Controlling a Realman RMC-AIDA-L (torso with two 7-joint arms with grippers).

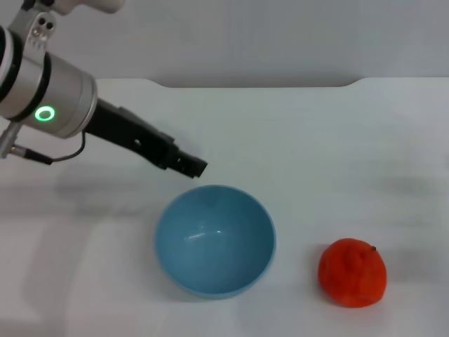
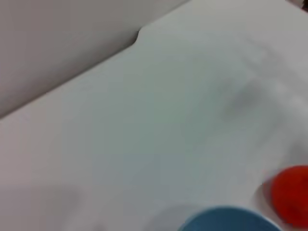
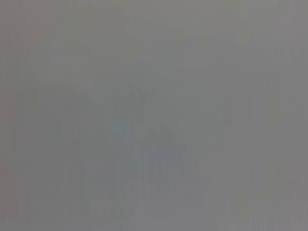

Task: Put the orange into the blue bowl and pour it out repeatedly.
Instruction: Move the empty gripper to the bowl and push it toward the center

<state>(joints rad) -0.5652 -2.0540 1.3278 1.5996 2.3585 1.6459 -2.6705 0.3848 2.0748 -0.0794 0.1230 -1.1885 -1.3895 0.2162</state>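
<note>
The left gripper (image 1: 191,166) hangs just beyond the far rim of the blue bowl (image 1: 215,240), at the end of a dark wrist section that runs down from a silver arm (image 1: 52,98) with a lit green ring. Its tip looks like one narrow black block, with nothing in it; whether its fingers are parted or pressed together cannot be told from here. It does not appear to touch the bowl. The right gripper shows in no view, and the right wrist view gives only a flat grey field.

Nearest the robot, in the head view, the orange (image 1: 353,273) sits on the white table (image 1: 316,140), to the right of the bowl and apart from it, with bare table between them. Its small dark stem points up and to the right. The bowl stands upright a little farther back and to the left, with a glossy inside and nothing in it.

The left wrist view catches the bowl's rim (image 2: 226,219) and part of the orange (image 2: 291,194) beside it. Beyond them the table runs to its far edge, where a notch is cut against a pale wall (image 1: 280,35).
</note>
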